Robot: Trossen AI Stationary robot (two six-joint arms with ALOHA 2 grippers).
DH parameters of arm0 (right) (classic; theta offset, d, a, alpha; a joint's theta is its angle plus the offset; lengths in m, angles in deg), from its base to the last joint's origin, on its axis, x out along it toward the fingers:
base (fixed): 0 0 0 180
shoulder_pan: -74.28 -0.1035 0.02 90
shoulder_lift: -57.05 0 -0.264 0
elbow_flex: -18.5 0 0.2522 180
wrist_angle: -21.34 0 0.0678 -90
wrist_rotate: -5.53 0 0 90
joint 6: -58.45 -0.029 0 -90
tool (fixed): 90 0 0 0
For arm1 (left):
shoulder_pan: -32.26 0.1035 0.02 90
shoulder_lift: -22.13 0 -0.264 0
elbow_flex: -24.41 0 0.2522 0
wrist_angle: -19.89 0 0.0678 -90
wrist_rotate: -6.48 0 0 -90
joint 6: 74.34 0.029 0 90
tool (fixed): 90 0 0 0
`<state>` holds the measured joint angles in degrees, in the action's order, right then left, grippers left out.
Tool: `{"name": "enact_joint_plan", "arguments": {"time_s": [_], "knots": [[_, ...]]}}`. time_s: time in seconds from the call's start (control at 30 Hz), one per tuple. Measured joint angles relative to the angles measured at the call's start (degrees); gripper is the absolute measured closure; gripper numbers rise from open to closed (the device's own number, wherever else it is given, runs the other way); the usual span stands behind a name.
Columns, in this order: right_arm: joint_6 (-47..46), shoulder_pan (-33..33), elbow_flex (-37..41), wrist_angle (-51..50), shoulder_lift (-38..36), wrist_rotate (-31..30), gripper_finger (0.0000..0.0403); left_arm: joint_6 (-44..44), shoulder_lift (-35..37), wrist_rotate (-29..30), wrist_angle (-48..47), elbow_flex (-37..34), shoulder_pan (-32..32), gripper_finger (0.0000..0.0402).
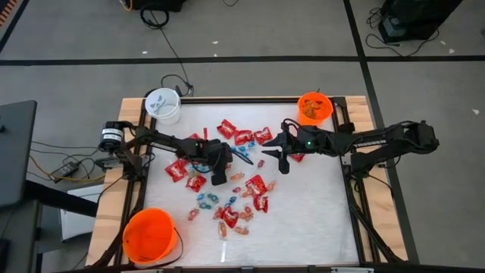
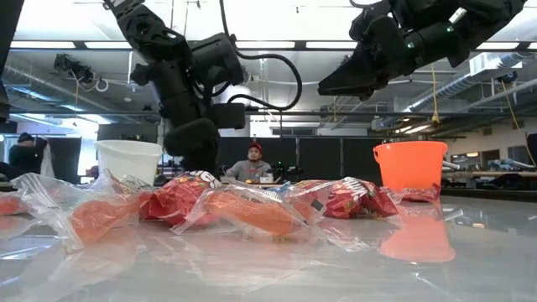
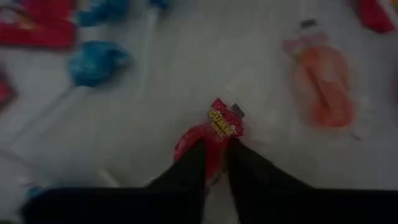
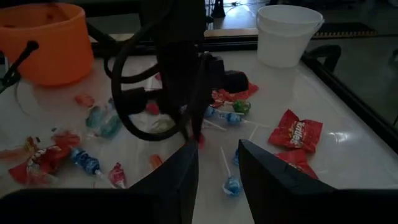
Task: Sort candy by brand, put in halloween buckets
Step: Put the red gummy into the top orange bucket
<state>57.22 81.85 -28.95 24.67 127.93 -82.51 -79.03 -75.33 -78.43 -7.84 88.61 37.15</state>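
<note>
Candy lies scattered over the white table's middle: red packets (image 1: 244, 138), blue-wrapped pieces on sticks (image 1: 208, 199) and orange-pink clear-wrapped ones (image 3: 326, 87). My left gripper (image 1: 220, 180) is down among it, shut on a small red packet (image 3: 219, 124) with yellow lettering. My right gripper (image 1: 274, 159) hovers open above the candy's far right part, with nothing between its fingers (image 4: 180, 168). The white bucket (image 1: 163, 105) stands at the far left corner. The small orange bucket (image 1: 314, 108) is at the far right, the larger orange one (image 1: 150, 235) at the near left. My left gripper pinches the small red packet between its two fingers (image 3: 199, 162), by the end nearer the wrist (image 3: 214, 144). The fingers slant down from above, coming from the table's left. The lettered end sticks out past the fingertips. I cannot tell whether the packet is off the table.
A blue lollipop (image 3: 96, 62) lies just beside the held packet. The table has a raised black frame (image 1: 250, 98). Cables and a small device (image 1: 68, 168) lie off its left side. Bare table shows at the near right (image 1: 318, 220). A person (image 2: 252, 164) sits beyond the far edge.
</note>
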Motion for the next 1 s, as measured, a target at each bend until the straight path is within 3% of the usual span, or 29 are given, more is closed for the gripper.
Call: {"name": "enact_joint_plan", "arguments": {"time_s": [0.1,0.27,0.43,0.63,0.83,1.0], "knots": [[-0.51,-0.07,-0.02,-0.55,0.0,0.69,0.0278,-0.24,1.93,3.06,2.88,-0.08,0.0,0.0392],[-0.71,-1.27,-0.04,-1.65,0.99,3.6,0.0278,-0.12,4.39,7.29,9.49,-0.07,0.0,0.0395],[-0.27,-2.74,-0.02,0.07,2.42,0.63,0.0278,2.27,5.0,6.87,21.81,0.02,0.04,0.0397],[7.24,-8.05,-0.07,6.59,4.72,-6.73,0.0278,1.19,4.95,4.88,35.94,-0.01,0.05,0.0397],[13.26,-14.23,-0.02,11.86,6.94,-24.28,0.0278,-3.22,4.95,3.88,42.46,-0.07,0.5,0.0397],[14.75,-15.13,-0.04,15.55,6.69,-26.11,0.0278,-2.98,4.95,-0.19,42.62,-0.07,0.68,0.0398]]}}
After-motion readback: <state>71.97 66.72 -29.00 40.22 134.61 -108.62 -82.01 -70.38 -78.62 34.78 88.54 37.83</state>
